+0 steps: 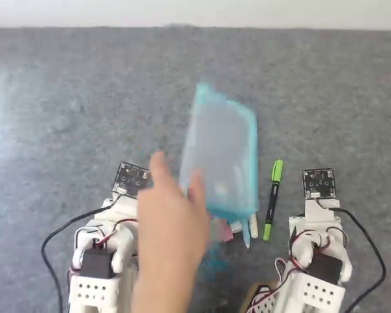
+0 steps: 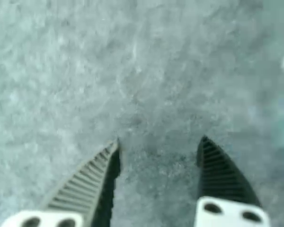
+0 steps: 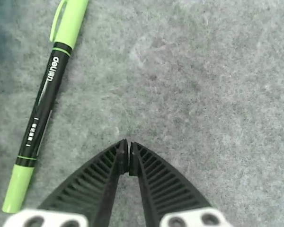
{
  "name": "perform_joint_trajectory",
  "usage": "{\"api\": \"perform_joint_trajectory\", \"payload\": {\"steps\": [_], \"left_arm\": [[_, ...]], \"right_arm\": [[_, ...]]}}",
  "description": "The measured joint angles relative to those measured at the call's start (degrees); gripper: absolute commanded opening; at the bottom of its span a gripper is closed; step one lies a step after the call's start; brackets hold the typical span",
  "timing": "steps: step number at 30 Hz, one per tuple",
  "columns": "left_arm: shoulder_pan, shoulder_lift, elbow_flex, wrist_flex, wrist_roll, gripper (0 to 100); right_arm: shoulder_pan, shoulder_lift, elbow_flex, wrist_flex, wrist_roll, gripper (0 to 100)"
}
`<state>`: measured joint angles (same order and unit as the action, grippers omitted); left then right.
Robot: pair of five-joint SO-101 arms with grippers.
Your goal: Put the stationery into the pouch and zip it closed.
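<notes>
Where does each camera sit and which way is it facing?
High view: fixed above, looking down on the table; left arm, right arm, a person's hand at the pouch.
Left wrist view: on left arm, facing the table; left gripper open.
Right wrist view: on right arm, facing the table; right gripper shut beside the pen.
Shared: the pen, in high and right wrist views.

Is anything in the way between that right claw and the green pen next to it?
Nothing visible: only bare grey mat lies between the shut right gripper and the green marker. A person's hand is on the pouch, though.
</notes>
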<state>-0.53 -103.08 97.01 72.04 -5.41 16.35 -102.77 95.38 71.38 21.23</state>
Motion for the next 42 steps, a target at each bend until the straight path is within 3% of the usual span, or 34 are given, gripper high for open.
{"api": "perform_joint_trajectory", "payload": {"steps": [32, 36, 42], "left_arm": [[0.0, 0.0, 0.0, 0.0, 0.0, 24], [0.1, 0.0, 0.0, 0.0, 0.0, 24], [0.1, 0.0, 0.0, 0.0, 0.0, 24]], "right_arm": [[-0.3, 0.0, 0.0, 0.5, -0.1, 0.9], [-6.3, 0.0, -0.4, -6.0, 2.8, 0.9], [-22.8, -0.5, -13.6, -3.0, 6.2, 4.7]]}}
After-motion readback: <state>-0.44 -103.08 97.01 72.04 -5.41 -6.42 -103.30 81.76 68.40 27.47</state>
